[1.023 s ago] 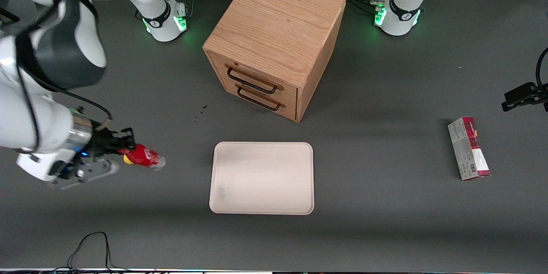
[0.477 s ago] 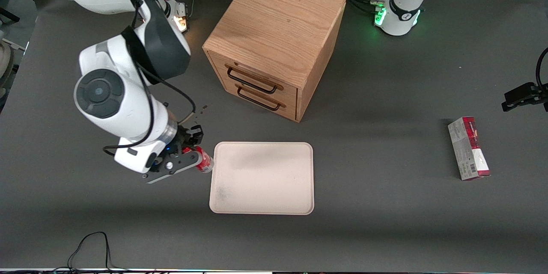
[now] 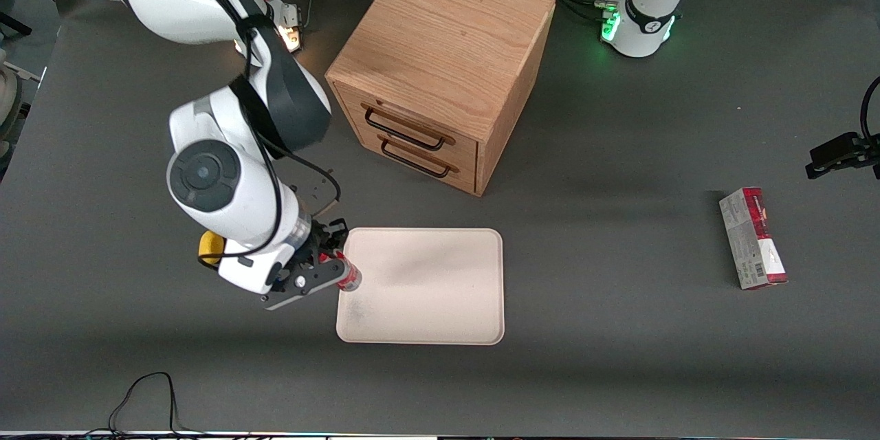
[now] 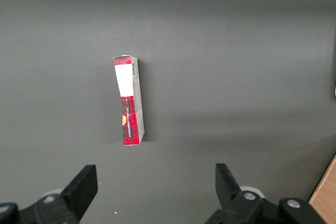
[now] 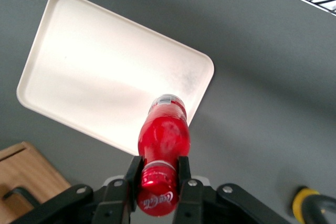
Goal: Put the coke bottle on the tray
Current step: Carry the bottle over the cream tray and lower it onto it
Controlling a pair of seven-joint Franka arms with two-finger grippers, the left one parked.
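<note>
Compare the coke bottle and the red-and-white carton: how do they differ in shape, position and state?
The coke bottle is round and mostly red; the carton is a rectangular box, red and white. The bottle is held off the table by the end effector, at the tray edge; the carton lies flat on the table toward the parked arm's end, untouched. Both carry red packaging.

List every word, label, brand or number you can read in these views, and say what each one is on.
"Coca-Cola": white script on the red cap end of the coke bottle, held in the gripper over the edge of the tray.
Label band near the bottle's clear base: too blurred to read.
Red-and-white carton, toward the parked arm's end of the table: print and barcode too small to read.
Wooden cabinet: no text.
</note>
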